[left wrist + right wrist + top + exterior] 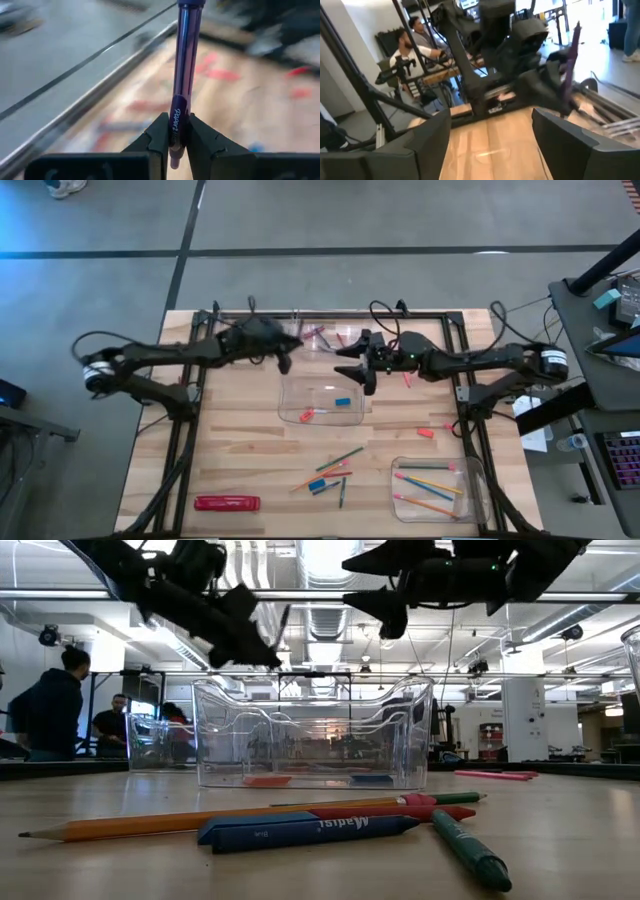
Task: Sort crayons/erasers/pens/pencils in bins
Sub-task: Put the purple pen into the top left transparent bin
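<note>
So, purple pen [186,75] sits clamped between the left gripper [175,137] fingers [159,135], which are pinched tight on its lower barrel; most of the pen sticks out past the fingertips, a short stub shows behind them. From the right wrist view the same pen [571,55] hangs tilted out of the left gripper, raised off the table. From above, the left gripper [285,358] is over the far edge of the centre bin [322,417], pen thin and dark at its tip.

Right gripper [490,135] has its fingers [427,137] spread wide apart, nothing between them, wood table [490,145] and the left gripper with its pen seen through the gap. It faces the left gripper close by, not touching it. From above, the right gripper [362,365] is just beside the left one, over the same far edge of the centre bin.

Below both grippers the centre bin holds a blue eraser [343,401] and a pink eraser [307,415]. A second bin [440,488], well away toward the near right, holds several pencils [428,480]. Loose on the table near the front: orange pencil [210,821], blue crayon [300,830], green stick [470,850]. Red flat pack [227,503] lies at the near left. More clear bins at the far edge behind the grippers, contents unclear. People [50,705] stand in the room beyond.
</note>
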